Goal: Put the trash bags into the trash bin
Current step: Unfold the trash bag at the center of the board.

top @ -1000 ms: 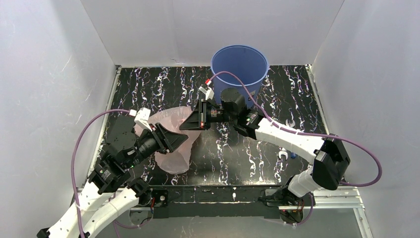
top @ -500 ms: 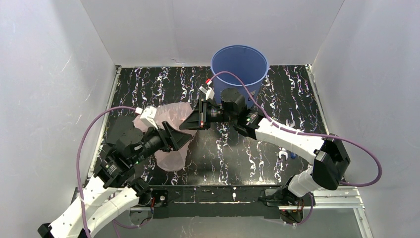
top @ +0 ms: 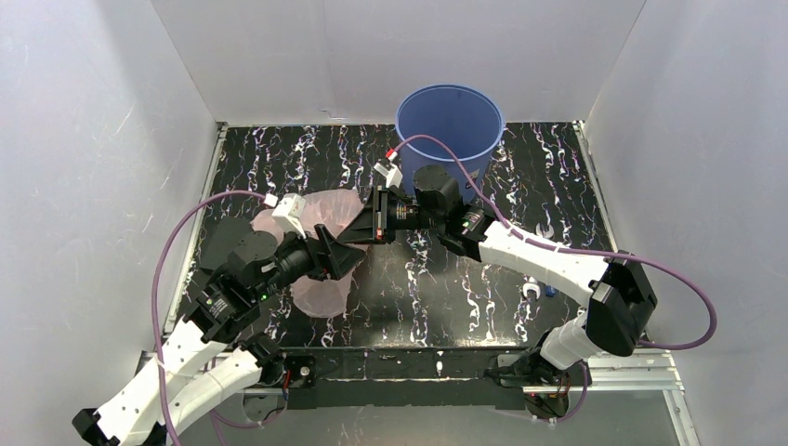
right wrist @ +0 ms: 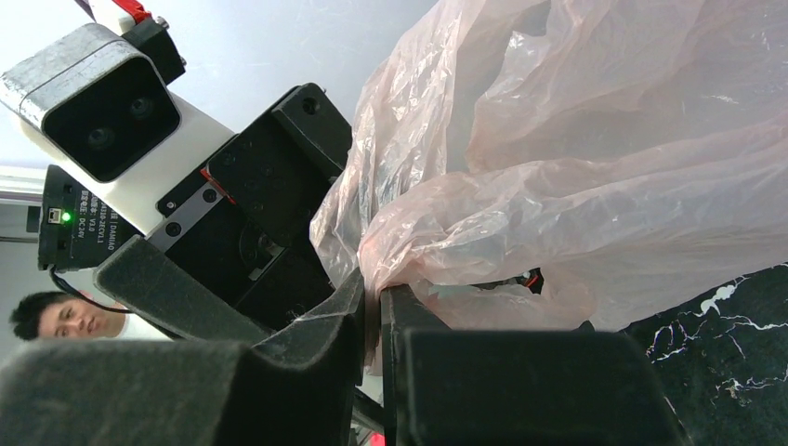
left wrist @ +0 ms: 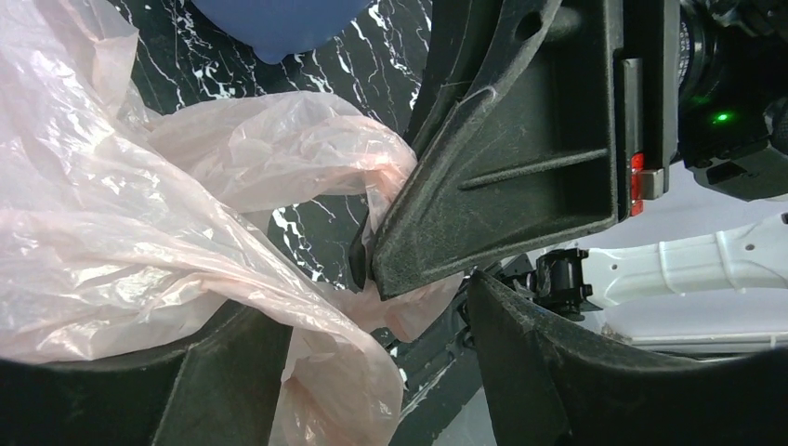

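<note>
The pale-pink trash bag point(top: 321, 212) is bunched at mid-left of the table, held up off the surface. My right gripper point(top: 350, 229) is shut on a fold of the bag's film point(right wrist: 520, 186), with the film pinched between its fingers point(right wrist: 374, 299). My left gripper point(top: 351, 260) is right beside it, below and left. Its jaws stand wide open, with film draped over the left finger point(left wrist: 223, 372) and hanging between them point(left wrist: 167, 223). The right gripper's tip point(left wrist: 376, 265) sits just above the left jaws. The blue bin point(top: 451, 119) stands upright at the back, behind the right wrist.
White walls close in the table on three sides. Small white and blue items point(top: 536, 291) lie on the table in front of and behind the right forearm. The purple cables arch over both arms. The left arm's camera housing point(right wrist: 102, 102) is close to the right gripper.
My left arm has moved only slightly, keeping its open jaws beside the right gripper. The bag has bunched tighter. The right arm has held still.
</note>
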{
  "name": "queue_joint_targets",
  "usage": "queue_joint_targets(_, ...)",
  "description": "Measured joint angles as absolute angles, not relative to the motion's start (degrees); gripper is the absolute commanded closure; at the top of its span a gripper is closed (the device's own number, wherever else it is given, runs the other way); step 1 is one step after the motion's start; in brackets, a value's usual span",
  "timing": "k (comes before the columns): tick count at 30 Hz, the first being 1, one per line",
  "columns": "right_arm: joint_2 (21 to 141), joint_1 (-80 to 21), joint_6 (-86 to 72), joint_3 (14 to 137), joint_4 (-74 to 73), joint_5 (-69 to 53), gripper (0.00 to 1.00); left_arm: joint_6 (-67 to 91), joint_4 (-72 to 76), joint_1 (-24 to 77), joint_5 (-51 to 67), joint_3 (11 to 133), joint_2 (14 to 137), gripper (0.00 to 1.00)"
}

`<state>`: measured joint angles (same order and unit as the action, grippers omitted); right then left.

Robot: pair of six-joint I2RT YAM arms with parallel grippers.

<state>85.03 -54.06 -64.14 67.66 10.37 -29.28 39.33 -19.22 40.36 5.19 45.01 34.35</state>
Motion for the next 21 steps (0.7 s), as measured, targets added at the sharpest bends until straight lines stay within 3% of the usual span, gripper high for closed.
queue_joint_targets(6, 85.03, -54.08, -64.1, 67.77, 9.72, -29.28, 0.8, 35.64, -19.38, 40.36, 6.31, 46.09, 35.38, 0.39)
queue_joint_targets(14, 85.03, -54.06, -63.94, 68.55, 8.82, -29.52, 0.79, 32.58, -19.29, 40.29, 11.29, 47.88, 39.16, 0.65)
queue_joint_targets(16, 85.03, -54.06, -63.79, 69.12, 8.71, -29.5, 0.79, 32.47, -19.51, 40.29, 11.73, 47.86, 39.55, 0.77)
queue_joint_targets(21, 85.03, -54.02, -63.05, 70.32, 8.69, -29.47, 0.73, 32.62, -19.79, 40.23, 11.53, 47.72, 38.2, 0.95)
